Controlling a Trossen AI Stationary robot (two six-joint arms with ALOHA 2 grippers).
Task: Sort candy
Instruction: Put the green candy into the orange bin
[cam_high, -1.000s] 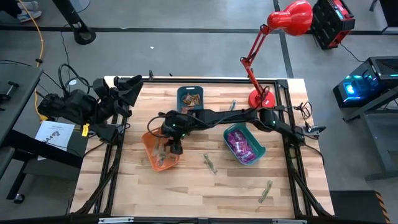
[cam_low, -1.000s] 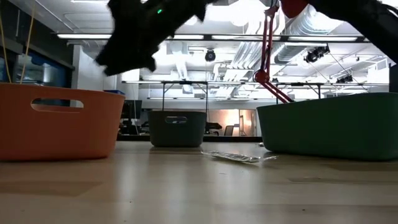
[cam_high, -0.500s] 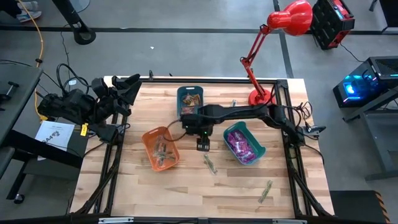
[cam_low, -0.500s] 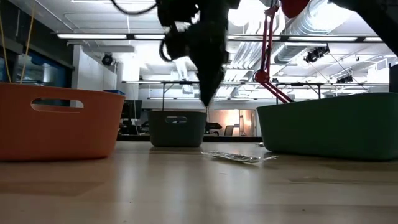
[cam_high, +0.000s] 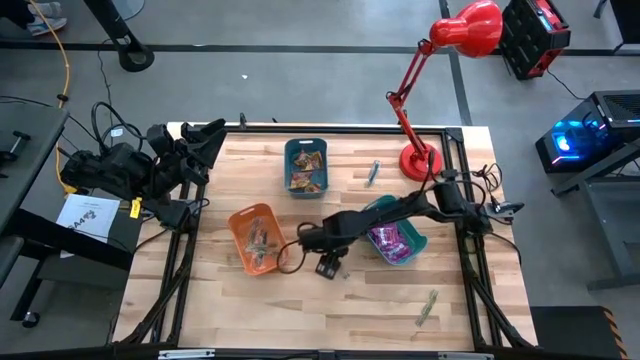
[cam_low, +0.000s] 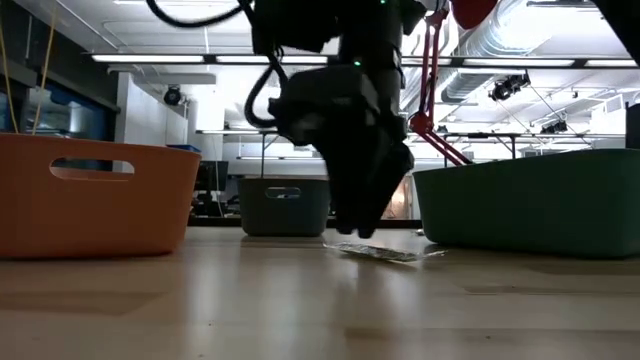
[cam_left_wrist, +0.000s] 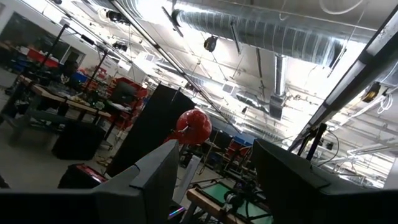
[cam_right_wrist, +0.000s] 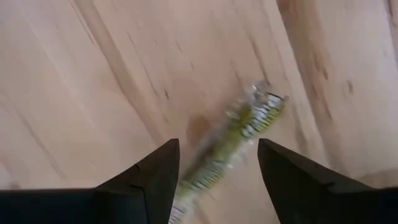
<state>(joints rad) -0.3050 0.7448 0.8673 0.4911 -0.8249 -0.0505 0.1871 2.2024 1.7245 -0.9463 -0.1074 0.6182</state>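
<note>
My right gripper (cam_high: 329, 267) hangs open just above the table between the orange bin (cam_high: 240, 222) and the teal bin (cam_high: 419, 242). In the right wrist view a thin greenish stick candy (cam_right_wrist: 244, 132) lies flat on the wood, running between and ahead of the open fingers (cam_right_wrist: 217, 180). The low view shows the fingertips (cam_low: 360, 228) just above that candy (cam_low: 388, 252). The orange bin holds stick candies (cam_high: 260, 243), the blue bin (cam_high: 290, 150) orange-brown pieces, the teal bin purple packets (cam_high: 388, 236). My left gripper (cam_high: 205, 140) is parked open at the table's far left corner.
Two more stick candies lie on the table, one near the near right corner (cam_high: 428, 306), one by the lamp (cam_high: 372, 172). A red desk lamp (cam_high: 418, 158) stands at the far right. Bare wood stretches along the near edge.
My right gripper has left the orange bin, swung toward the table's right, then come toward the near edge and down. It now stands low over the stick candy between the orange and teal bins.
</note>
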